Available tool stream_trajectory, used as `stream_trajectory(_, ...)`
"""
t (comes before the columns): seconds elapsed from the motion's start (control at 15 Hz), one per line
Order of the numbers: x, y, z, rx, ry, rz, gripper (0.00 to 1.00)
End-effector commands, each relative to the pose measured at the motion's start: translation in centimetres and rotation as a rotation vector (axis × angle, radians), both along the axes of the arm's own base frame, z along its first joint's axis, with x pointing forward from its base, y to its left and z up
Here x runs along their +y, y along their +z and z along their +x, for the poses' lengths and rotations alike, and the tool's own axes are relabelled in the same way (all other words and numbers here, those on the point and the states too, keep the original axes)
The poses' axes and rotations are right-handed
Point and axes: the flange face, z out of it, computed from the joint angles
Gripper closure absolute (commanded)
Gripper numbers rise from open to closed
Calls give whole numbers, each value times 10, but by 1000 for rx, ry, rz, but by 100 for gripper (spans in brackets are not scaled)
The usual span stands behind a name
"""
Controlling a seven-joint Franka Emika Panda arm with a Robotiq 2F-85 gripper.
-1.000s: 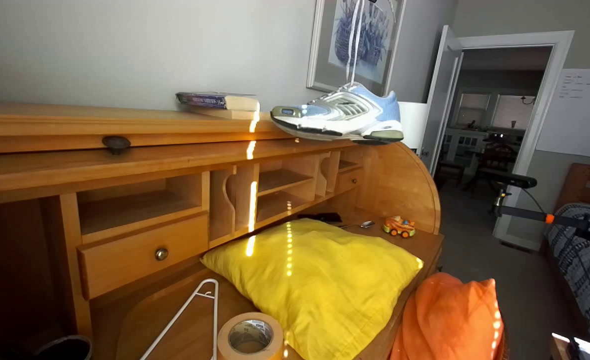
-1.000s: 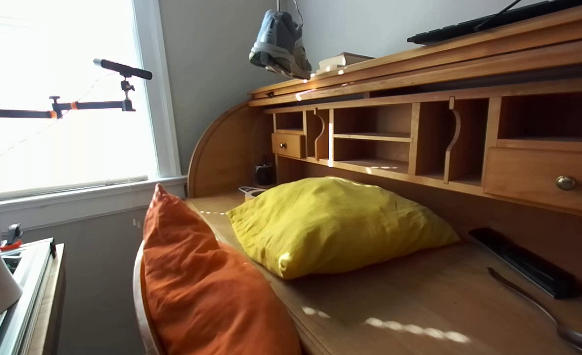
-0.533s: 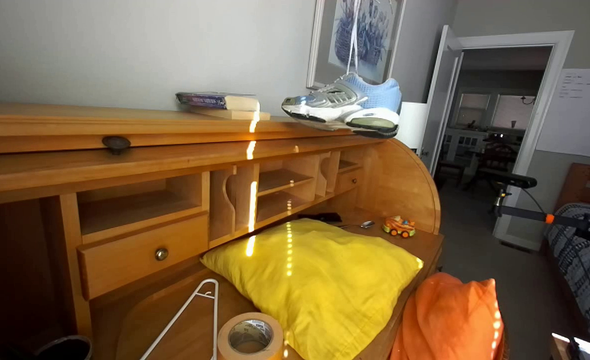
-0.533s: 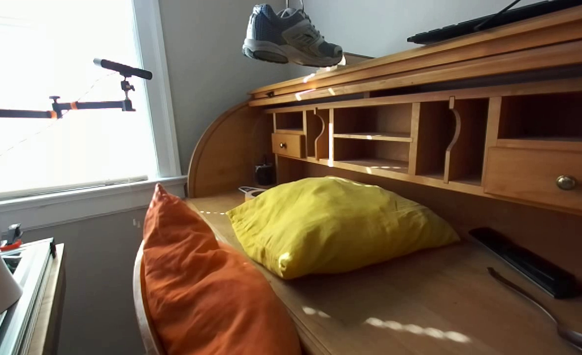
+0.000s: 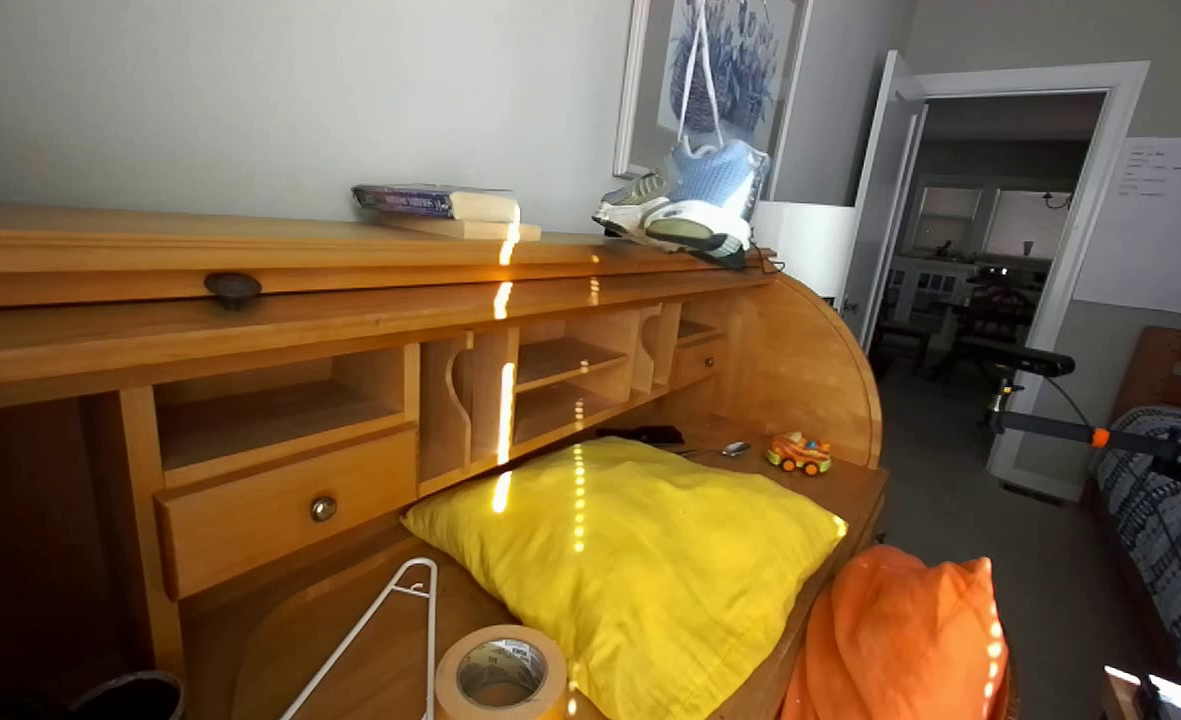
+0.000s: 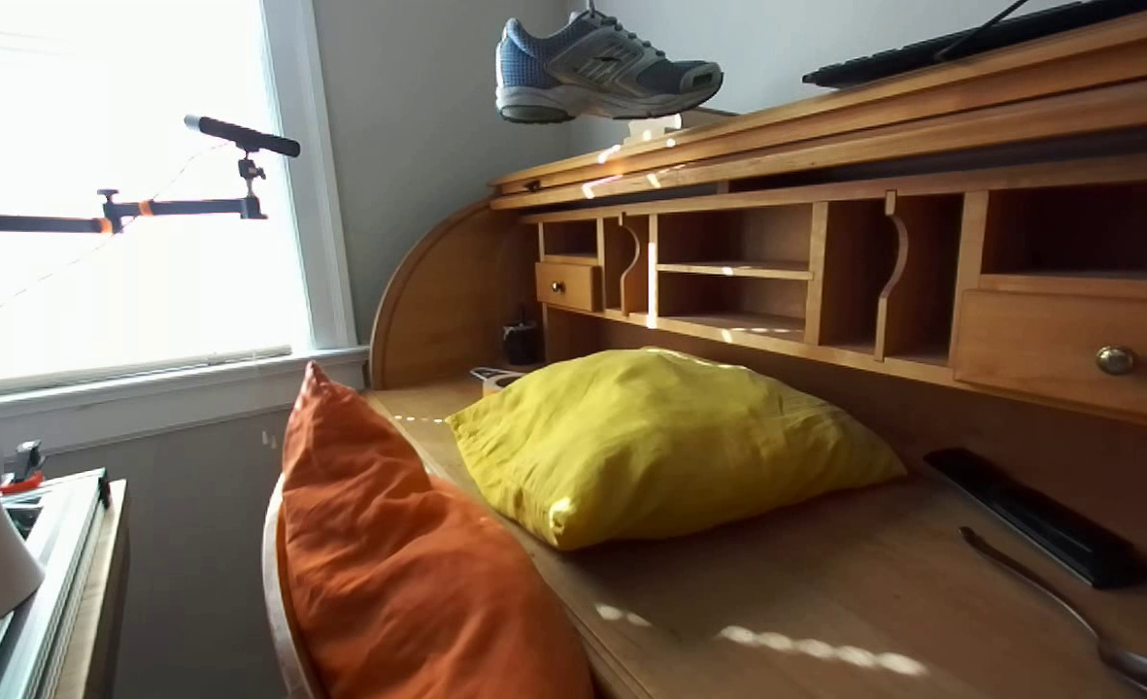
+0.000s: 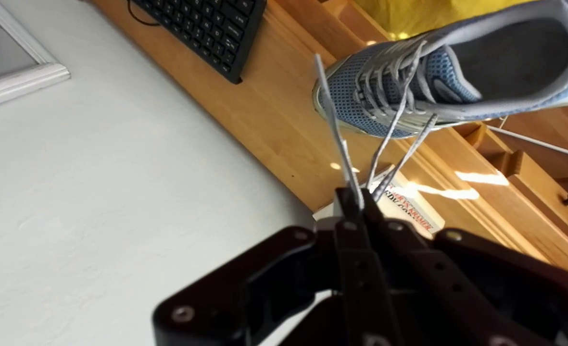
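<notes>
Shoe (image 6: 612,73) & laces (image 7: 332,113) hang under gripper (image 7: 359,197), obstructing descent. Ledge (image 7: 274,125): books (image 5: 440,204) & keyboard (image 7: 211,31) obstruct, w/ free span btwn. Desk (image 6: 806,573): yellow pillow (image 6: 670,447) obstructs ctr.; orange pillow (image 6: 408,573), front edge. Passage avail. btwn yellow pillow & spoon (image 6: 1122,658).

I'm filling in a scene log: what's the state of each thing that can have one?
Gripper: shut on the shoelaces
Shoe: hanging by the shoelaces, clear of the desk
Rolltop lid: rolled up
Drawers: can't tell if fully shut
Door: open
Books: closed, stacked
Yellow pillow: lying on the desk
Orange pillow: propped partly upright
Toy car: upright on its wheels
Tape roll: lying flat
</notes>
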Motion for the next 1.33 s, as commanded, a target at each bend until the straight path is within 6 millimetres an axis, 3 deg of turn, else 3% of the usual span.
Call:
stream_trajectory(0.0, -2, 8, 14, 5, 29, -49, 99)
stream_trajectory(0.8, 4, 9, 28, 257, 285, -234, 99)
stream_trajectory(1.27, 1, 23, 39, 177, 263, -243, 99)
